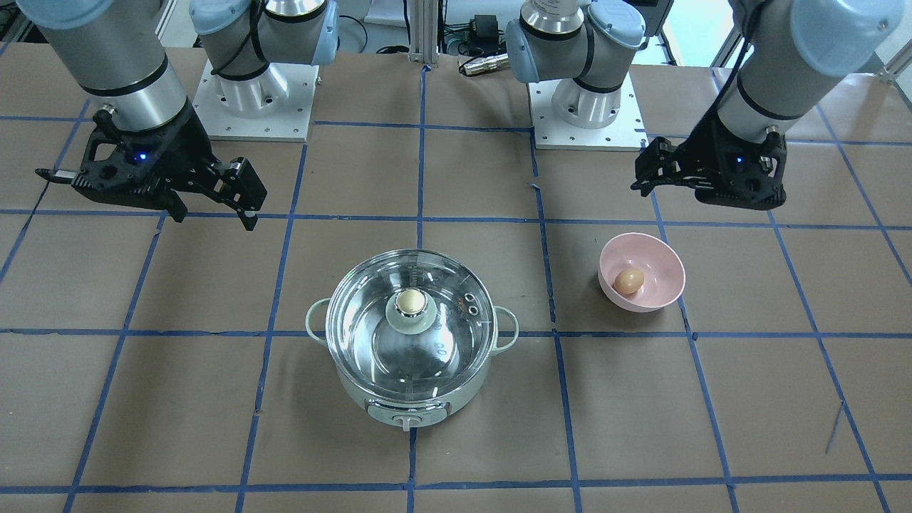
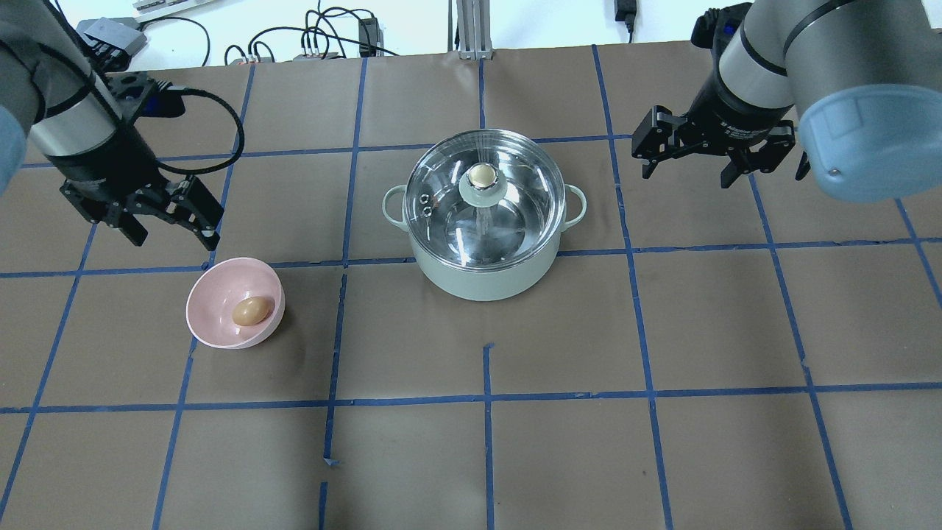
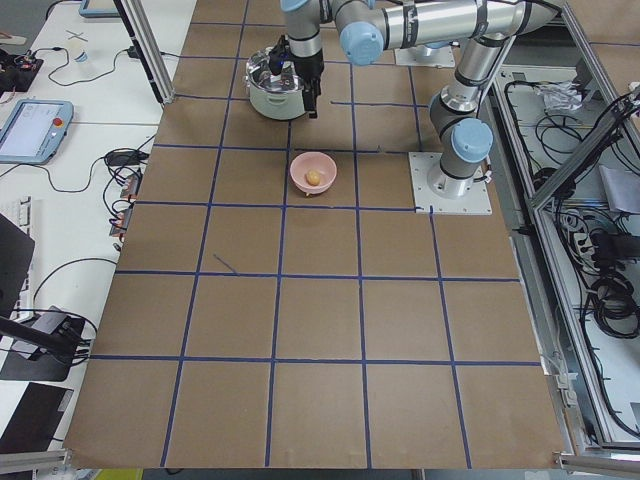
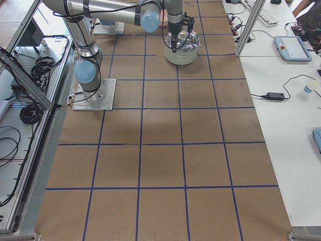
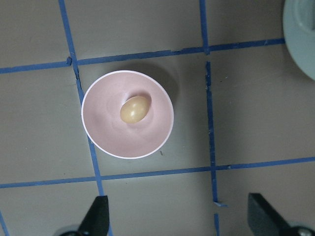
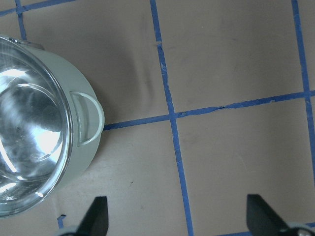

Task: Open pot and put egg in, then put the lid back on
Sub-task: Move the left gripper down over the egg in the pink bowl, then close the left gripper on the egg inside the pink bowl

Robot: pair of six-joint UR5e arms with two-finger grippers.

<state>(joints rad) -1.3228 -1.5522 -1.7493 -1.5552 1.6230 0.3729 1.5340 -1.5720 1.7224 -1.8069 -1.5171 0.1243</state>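
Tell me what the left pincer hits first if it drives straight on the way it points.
The left pincer likely meets the pink bowl holding the egg first; depth is unclear.

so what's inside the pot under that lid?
Through the glass lid the pot shows only bare steel, no egg. The egg sits in the pink bowl. The patch right under the knob is covered.

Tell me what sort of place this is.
Probably a robotics lab, not a kitchen: robot arms bolted to a brown table taped in a blue grid, with a teach pendant and cables on the side bench.
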